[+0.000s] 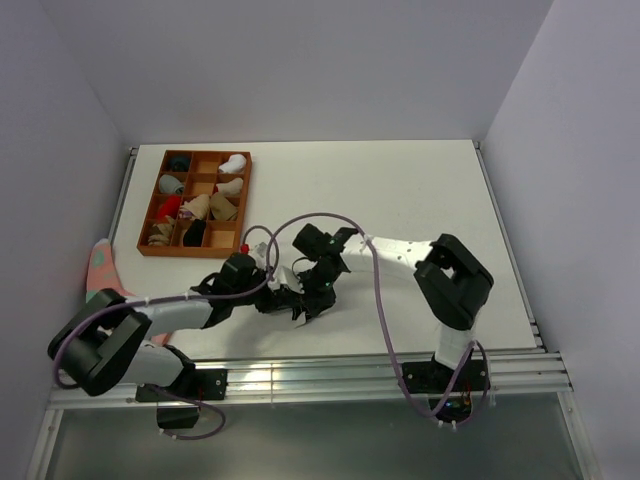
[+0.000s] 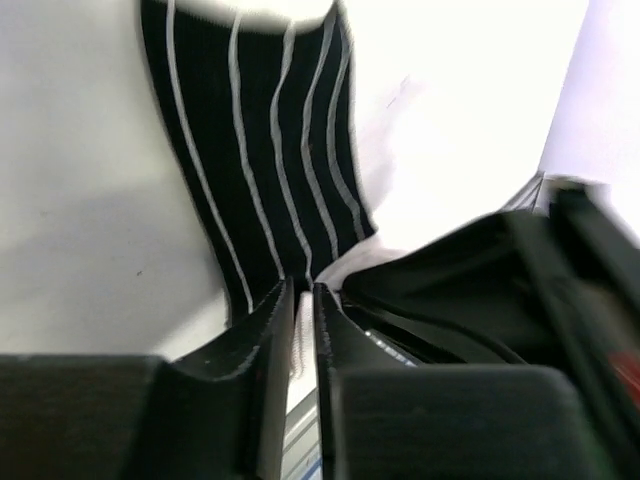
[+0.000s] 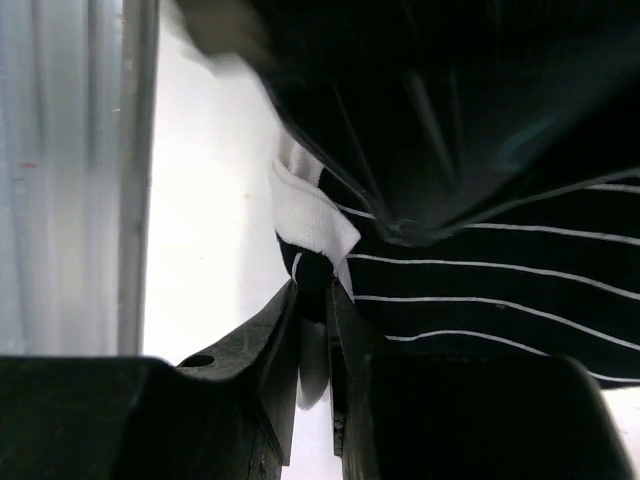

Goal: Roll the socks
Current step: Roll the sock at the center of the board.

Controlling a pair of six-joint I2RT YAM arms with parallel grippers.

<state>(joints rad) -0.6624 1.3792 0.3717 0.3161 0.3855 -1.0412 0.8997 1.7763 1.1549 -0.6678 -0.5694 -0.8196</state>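
White walls close in a white desk [image 1: 400, 200], and a wooden compartment tray [image 1: 185, 254] of sock bundles sits toward its far left corner. Both arms meet close to the near edge, a little left of the middle, and the black striped sock [image 2: 270, 150] lies flat on the desk there, by the two claws. I cannot make out the tan sock anywhere outside the tray; the arms may hide it.

The right claw [image 3: 313, 300] is clamped on the sock's white band [image 3: 310, 215], with fabric bunched between its fingers. The left claw [image 2: 297, 295] has its fingers almost together, a thin slit between them, right at the same end of the sock. I cannot tell whether it pinches any cloth or only touches the edge.

To my eye this is the start of the roll on the striped sock: one end is gripped and nothing is turned over yet. The next move calls for the right claw to let go of the white band. The left claw should close after that.
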